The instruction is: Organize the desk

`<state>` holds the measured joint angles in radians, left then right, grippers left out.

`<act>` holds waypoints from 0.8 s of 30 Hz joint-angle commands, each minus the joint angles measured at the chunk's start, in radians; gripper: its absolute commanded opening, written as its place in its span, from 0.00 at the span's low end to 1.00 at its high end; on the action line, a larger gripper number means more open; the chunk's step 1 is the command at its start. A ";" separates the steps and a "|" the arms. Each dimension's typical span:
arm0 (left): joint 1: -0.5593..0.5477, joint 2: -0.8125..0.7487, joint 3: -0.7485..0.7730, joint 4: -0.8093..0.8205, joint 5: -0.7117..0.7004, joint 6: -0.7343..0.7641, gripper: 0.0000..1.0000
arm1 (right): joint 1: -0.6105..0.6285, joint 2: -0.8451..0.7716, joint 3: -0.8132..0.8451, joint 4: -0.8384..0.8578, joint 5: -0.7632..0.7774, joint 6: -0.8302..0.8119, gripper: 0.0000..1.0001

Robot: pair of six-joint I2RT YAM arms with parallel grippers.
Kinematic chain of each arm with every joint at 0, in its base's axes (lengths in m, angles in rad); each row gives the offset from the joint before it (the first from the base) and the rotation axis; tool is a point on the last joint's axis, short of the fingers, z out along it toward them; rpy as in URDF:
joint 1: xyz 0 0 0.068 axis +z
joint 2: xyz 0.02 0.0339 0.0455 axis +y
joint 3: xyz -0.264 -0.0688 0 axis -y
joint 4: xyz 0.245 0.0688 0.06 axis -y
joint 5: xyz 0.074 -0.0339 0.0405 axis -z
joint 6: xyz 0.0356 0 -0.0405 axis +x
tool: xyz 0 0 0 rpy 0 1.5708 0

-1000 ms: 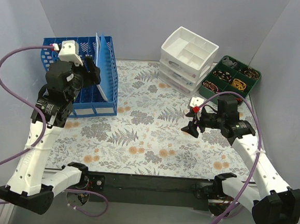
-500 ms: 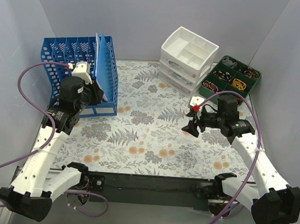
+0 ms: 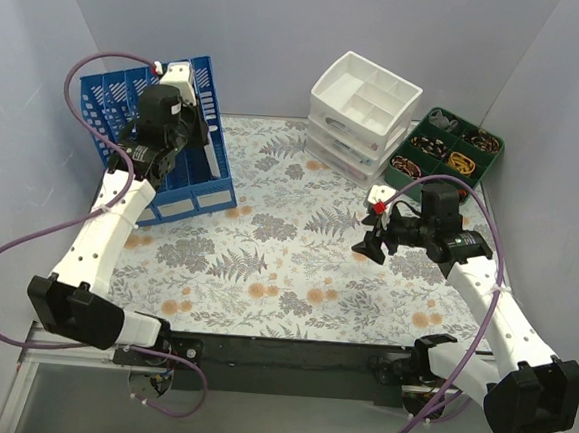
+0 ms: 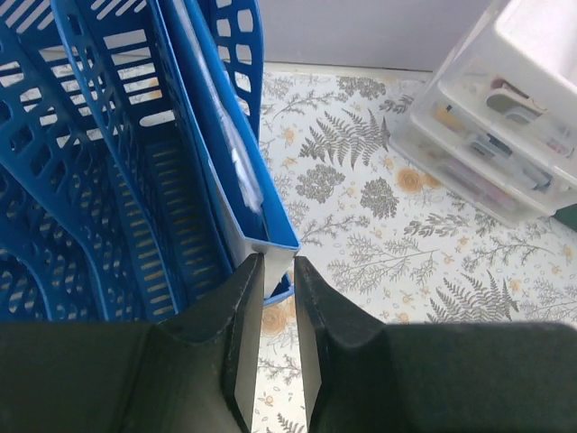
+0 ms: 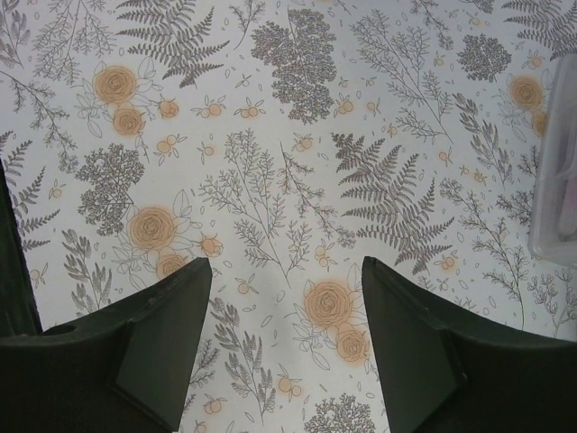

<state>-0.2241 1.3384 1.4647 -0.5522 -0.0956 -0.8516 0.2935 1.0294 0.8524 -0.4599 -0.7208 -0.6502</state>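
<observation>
Now left jaws tight on notebook (image 4: 236, 171) corner; right jaws wide.

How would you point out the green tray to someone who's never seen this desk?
Start at the flowered desk and go to its far right corner. Beside the white drawers sits the green tray. It alone is dark green, low and split into compartments.

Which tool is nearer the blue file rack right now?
Left. The left tool sits right at a lower corner of the blue file rack. The right tool hangs over the right half of the desk, well clear of the rack and closer to the white drawers.
</observation>
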 commanded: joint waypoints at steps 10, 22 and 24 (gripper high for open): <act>0.017 -0.310 -0.171 0.196 0.094 -0.066 0.76 | -0.065 -0.051 -0.007 0.052 0.055 0.012 0.76; 0.017 -0.630 -0.501 0.279 0.275 -0.178 0.98 | -0.151 -0.276 0.038 0.284 0.785 0.403 0.98; 0.017 -0.643 -0.507 0.287 0.286 -0.198 0.98 | -0.152 -0.269 0.066 0.256 0.846 0.483 0.98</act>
<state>-0.2111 0.7200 0.9802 -0.3061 0.1303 -0.9943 0.1493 0.7528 0.8238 -0.2714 -0.1444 -0.3531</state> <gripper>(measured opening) 0.982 0.983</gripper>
